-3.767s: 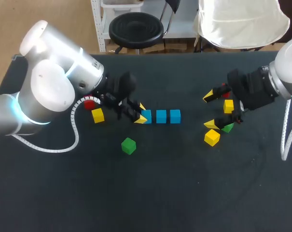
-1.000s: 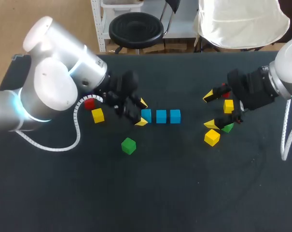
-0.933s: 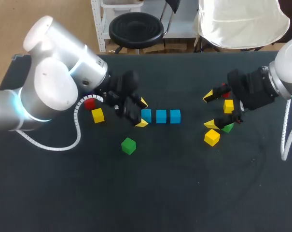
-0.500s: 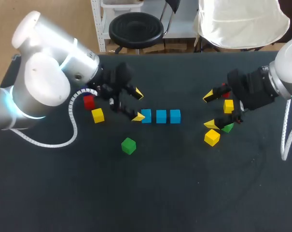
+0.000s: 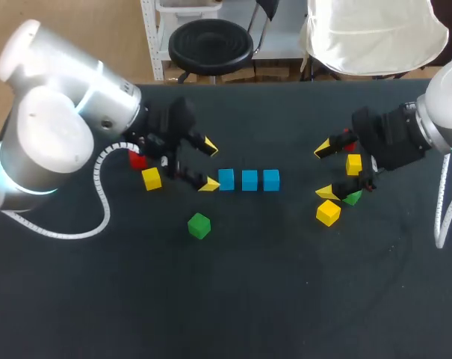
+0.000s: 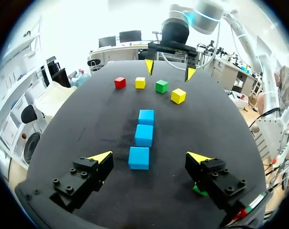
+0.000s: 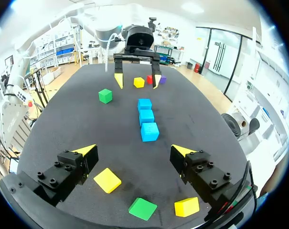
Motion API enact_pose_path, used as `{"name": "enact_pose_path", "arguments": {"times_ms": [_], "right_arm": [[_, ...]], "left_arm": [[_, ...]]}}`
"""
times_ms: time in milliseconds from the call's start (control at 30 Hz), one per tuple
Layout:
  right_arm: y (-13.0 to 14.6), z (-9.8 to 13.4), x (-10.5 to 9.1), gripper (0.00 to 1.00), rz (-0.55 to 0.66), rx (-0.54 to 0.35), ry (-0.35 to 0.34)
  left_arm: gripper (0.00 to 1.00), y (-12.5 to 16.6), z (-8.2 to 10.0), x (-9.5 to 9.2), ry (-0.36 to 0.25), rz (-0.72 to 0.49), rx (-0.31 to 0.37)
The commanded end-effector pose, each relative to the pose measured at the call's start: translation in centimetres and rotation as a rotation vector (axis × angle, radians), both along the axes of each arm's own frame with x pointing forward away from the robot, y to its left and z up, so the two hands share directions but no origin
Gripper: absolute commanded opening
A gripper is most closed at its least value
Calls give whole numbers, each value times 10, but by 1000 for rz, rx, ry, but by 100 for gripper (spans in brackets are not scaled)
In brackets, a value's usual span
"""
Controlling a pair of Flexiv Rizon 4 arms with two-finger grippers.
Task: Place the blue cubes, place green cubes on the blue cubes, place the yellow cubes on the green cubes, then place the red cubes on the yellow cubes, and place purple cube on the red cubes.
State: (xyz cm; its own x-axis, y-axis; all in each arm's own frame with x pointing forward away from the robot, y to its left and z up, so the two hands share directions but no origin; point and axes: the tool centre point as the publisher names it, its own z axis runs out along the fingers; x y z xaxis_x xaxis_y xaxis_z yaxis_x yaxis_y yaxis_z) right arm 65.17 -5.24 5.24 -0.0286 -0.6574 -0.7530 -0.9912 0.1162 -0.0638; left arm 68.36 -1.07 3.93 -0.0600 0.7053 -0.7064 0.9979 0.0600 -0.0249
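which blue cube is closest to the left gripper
The end blue cube on the left arm's side, just ahead of the left gripper; the middle cube and far cube lie farther off.

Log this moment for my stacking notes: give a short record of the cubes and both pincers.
blue cubes: three in a row, nothing stacked on them
left pincer: open, empty, at the row's end
right pincer: open, empty
left side, loose: left red cube, left yellow cube, left green cube, purple cube
right side, loose: right red cube, right green cube, two right yellow cubes
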Motion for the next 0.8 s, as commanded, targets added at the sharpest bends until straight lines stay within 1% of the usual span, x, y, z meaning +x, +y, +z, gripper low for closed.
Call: {"name": "enact_pose_path", "arguments": {"times_ms": [33,200,400,500,667,800], "right_arm": [[0,-1,0,100,1,4,-2],[0,-1,0,100,1,4,-2],[0,-1,0,100,1,4,-2],[0,-1,0,100,1,4,-2],[0,-1,0,100,1,4,-2],[0,-1,0,100,1,4,-2]], "left_arm": [[100,1,6,-3,-3,2,3],[100,0,13,-6,-12,3,14],[100,0,15,-7,-16,13,27],[100,-3,16,-7,8,-7,15],[100,-6,16,2,39,-44,8],[100,-2,19,12,42,-55,16]]}}
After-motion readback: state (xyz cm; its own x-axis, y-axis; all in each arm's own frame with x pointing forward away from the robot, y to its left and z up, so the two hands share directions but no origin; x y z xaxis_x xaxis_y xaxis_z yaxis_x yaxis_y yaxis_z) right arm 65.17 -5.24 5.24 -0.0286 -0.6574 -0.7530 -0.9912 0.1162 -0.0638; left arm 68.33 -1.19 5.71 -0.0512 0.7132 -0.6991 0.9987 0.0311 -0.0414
